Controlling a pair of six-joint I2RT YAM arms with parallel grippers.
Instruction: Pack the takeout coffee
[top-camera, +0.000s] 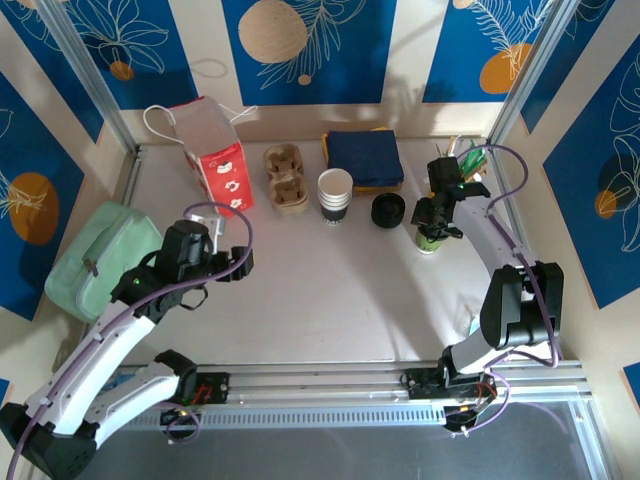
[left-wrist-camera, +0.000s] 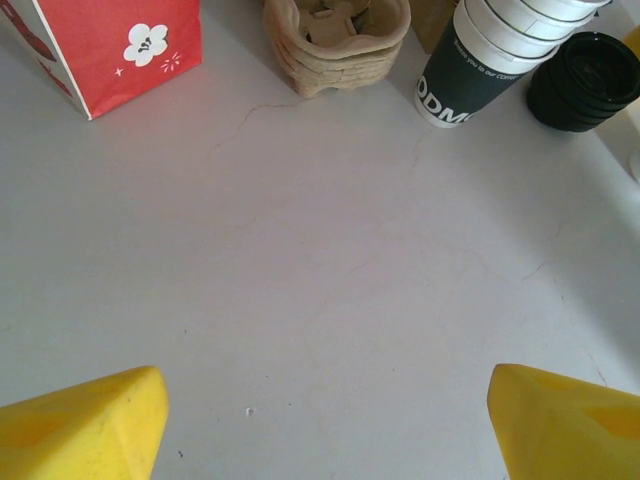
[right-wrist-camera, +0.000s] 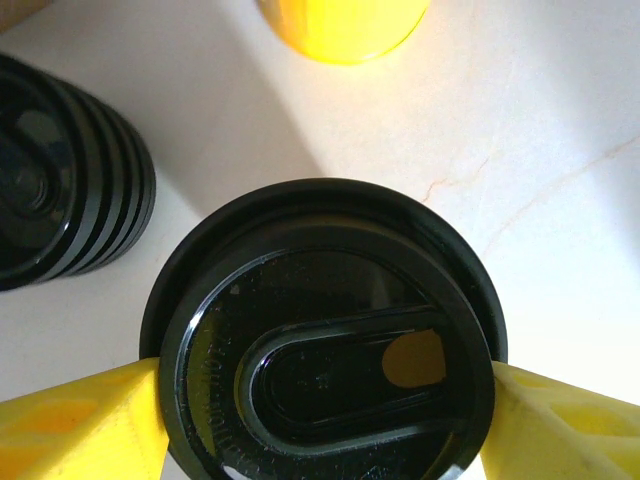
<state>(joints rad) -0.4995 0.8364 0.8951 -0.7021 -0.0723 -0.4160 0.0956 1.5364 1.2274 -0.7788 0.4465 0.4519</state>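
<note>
Robotics lab test cell, staged as coffee-shop counter. Lab signs: left arm (top-camera: 100, 350) and right arm (top-camera: 520, 305) bolted to aluminium rail (top-camera: 330, 385) at near edge of white table (top-camera: 330, 290); aluminium frame post (top-camera: 90, 85) at corner; printed blue panels (top-camera: 300, 50) with leaf and orange-circle pattern as walls. Café props along far side: red paper bag (top-camera: 215, 160) with handles, stacked pulp cup carriers (top-camera: 285, 178), stack of paper cups (top-camera: 335, 195), stack of black lids (top-camera: 388, 210), dark blue napkins (top-camera: 363, 158), black-lidded takeout coffee (right-wrist-camera: 330, 330), yellow cup (right-wrist-camera: 345, 25).
</note>
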